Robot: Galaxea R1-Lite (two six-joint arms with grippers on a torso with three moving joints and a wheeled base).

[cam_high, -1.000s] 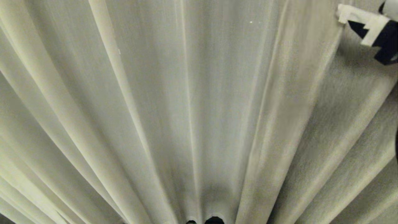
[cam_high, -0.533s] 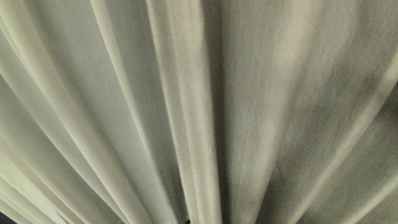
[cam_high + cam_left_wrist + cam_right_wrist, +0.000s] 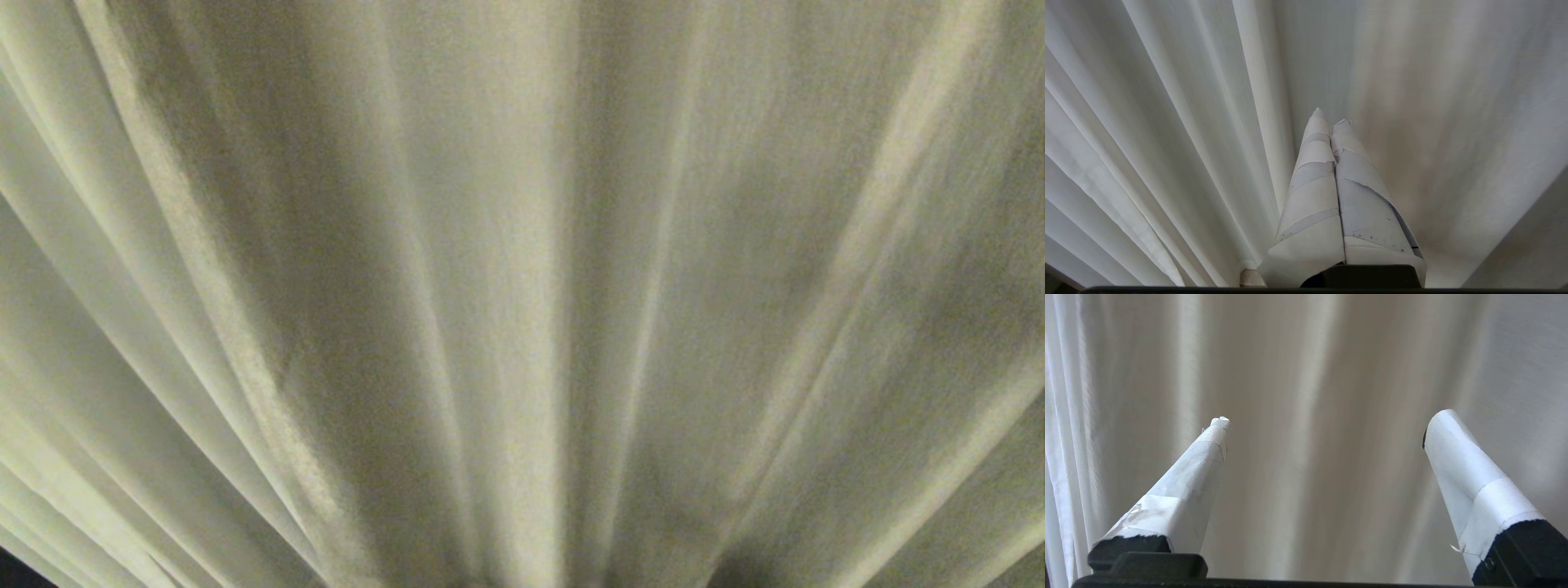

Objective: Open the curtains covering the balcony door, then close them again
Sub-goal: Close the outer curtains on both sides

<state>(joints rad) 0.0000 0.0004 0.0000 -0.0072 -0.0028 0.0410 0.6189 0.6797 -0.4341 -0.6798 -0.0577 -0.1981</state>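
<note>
Cream-white pleated curtains (image 3: 506,278) fill the whole head view; neither arm shows in it. The balcony door is hidden behind the fabric. In the left wrist view my left gripper (image 3: 1330,116) is shut, its white-taped fingers pressed together with nothing between them, pointing at the curtains (image 3: 1167,122) just ahead. In the right wrist view my right gripper (image 3: 1327,424) stands wide open in front of the curtains (image 3: 1310,375), its two white-taped fingers (image 3: 1208,453) far apart with no fabric between them.
A small dark gap (image 3: 16,572) shows at the bottom left corner of the head view, below the curtain hem. Fabric folds are all else in view.
The right gripper was at the upper right of the head view a second ago and has left it. The coarser curtain fabric has swung leftward, covering the smooth middle folds.
</note>
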